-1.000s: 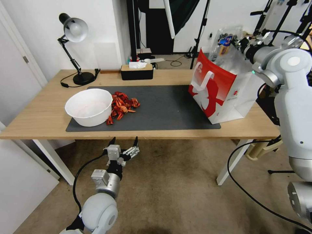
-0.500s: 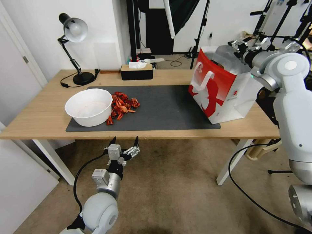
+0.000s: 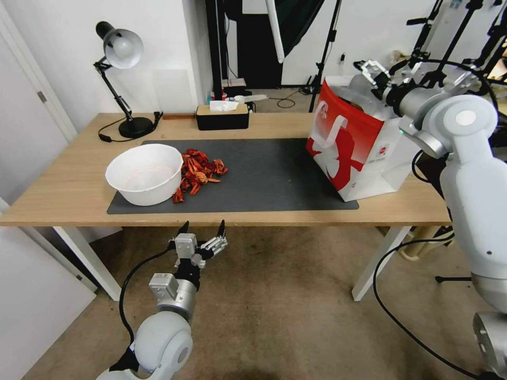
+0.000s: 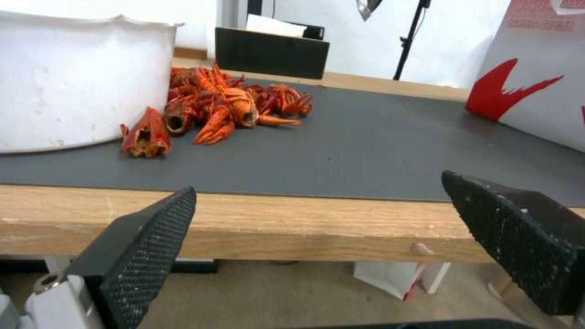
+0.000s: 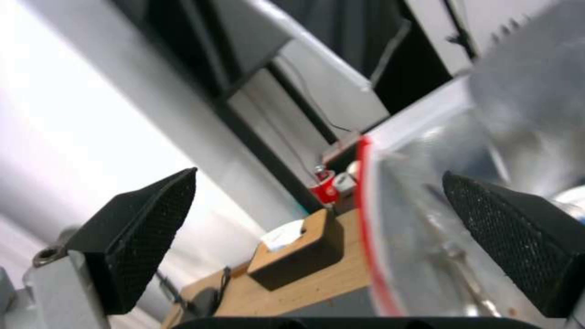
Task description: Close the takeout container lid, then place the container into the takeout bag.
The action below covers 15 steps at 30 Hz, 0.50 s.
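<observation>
The right gripper (image 3: 376, 73) hangs over the open mouth of the takeout bag (image 3: 364, 153), above its far rim, with its jaws spread wide and nothing between them. The right wrist view looks past the two black pads (image 5: 152, 228) onto the bag's red rim and the clear plastic takeout container sticking out of the bag's mouth just below.

The bag stands upright on the right end of the table (image 3: 68, 195), its base partly on the dark mat (image 3: 274, 179), its red face and white strap handle (image 3: 330, 132) turned toward the middle of the table. What matters for the next move is that the bag's opening lies directly below the right gripper and faces up, so any reach in or out runs along the bag's tall axis, and the thin paper walls sit below the open jaws.

The left gripper (image 3: 202, 232) is parked low in front of the table's near edge, well apart from the bag, fingers apart and empty. Its wrist view looks level across the mat at the pile of red crayfish shells (image 4: 213, 112) beside the white bowl (image 4: 79, 82). The right arm is by far the nearer to the bag.

Since no clamshell shows on the mat or table, the placing step looks likely to be done, though this is a judgement only.
</observation>
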{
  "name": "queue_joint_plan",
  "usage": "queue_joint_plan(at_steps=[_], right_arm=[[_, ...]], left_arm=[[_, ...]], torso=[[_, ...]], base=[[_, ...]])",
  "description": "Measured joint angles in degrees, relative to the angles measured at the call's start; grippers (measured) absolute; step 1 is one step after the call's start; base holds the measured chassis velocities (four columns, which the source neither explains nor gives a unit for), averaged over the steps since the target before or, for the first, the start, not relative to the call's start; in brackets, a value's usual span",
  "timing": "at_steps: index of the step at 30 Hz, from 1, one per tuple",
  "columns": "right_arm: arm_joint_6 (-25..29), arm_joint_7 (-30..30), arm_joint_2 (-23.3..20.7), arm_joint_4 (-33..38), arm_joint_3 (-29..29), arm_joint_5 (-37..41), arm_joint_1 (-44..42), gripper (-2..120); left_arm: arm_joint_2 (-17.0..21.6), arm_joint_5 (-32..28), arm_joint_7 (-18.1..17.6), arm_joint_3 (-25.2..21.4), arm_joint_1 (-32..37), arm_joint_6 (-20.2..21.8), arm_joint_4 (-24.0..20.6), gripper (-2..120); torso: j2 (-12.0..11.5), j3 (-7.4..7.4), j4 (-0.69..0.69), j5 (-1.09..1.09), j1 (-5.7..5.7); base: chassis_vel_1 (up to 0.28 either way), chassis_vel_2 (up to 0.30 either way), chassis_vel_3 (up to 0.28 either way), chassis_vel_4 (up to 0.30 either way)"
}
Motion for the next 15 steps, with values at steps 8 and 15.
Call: queue_joint_plan(at_steps=[8,15], right_arm=[[3.56,-15.53,-4.26,9.83,-1.98,-17.37,-7.92,100],[8.64,-22.25,-7.72,16.85,-0.07,-30.46,-18.69,100]], left_arm=[[-0.05,0.94,0.3,-0.44,0.21,-3.1,0.81,100],[-0.53,1.98,0.2,-1.44,0.31,-6.68,1.73,100]], torso=[[0.0,0.0,0.0,0.01,-0.01],[0.0,0.0,0.0,0.0,0.0]], base=[[0.0,0.0,0.0,0.0],[0.0,0.0,0.0,0.0]])
